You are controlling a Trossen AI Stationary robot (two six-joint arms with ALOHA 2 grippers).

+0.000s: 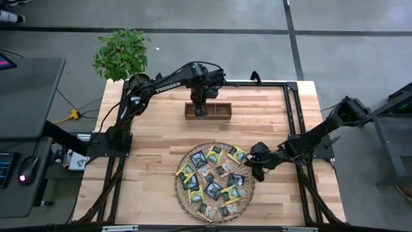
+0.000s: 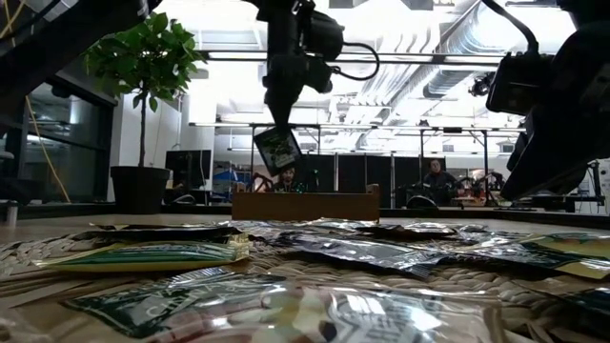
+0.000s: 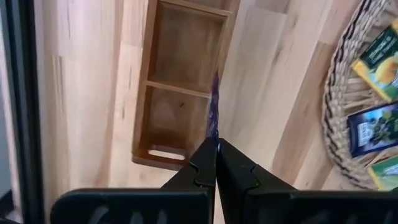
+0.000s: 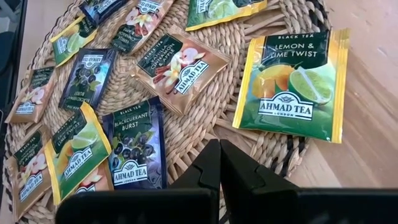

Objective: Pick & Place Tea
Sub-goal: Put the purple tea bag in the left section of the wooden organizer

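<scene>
Several small tea sachets (image 1: pixel 214 188) in dark blue, green and yellow wrappers lie flat on a round woven tray (image 1: pixel 177 185) at the table's near middle; they also fill the right wrist view (image 4: pixel 132 149). My left gripper (image 1: pixel 201 108) is over a shallow wooden compartment box (image 1: pixel 219 111) at the far middle, shut on one dark sachet (image 2: pixel 277 149). My right gripper (image 4: pixel 219 146) is shut, low over the tray's right rim (image 4: pixel 283 152), beside a lemon and lime sachet (image 4: pixel 289 87). I see no contact there. My left gripper pinches the dark sachet's upper edge (image 2: pixel 274 131) between its two fingers (image 3: pixel 202 163), coming from above and pointing down. The sachet hangs below the fingers, slightly tilted and lifted clear, above the wooden box (image 2: pixel 305 205). In the left wrist view it shows edge-on (image 3: pixel 214 112).
A potted plant (image 1: pixel 121 55) stands at the table's far left corner. A black frame rail (image 1: pixel 293 116) runs round the table top. Bare wood lies between box and tray (image 1: pixel 257 132). People sit in the room behind (image 2: pixel 438 176).
</scene>
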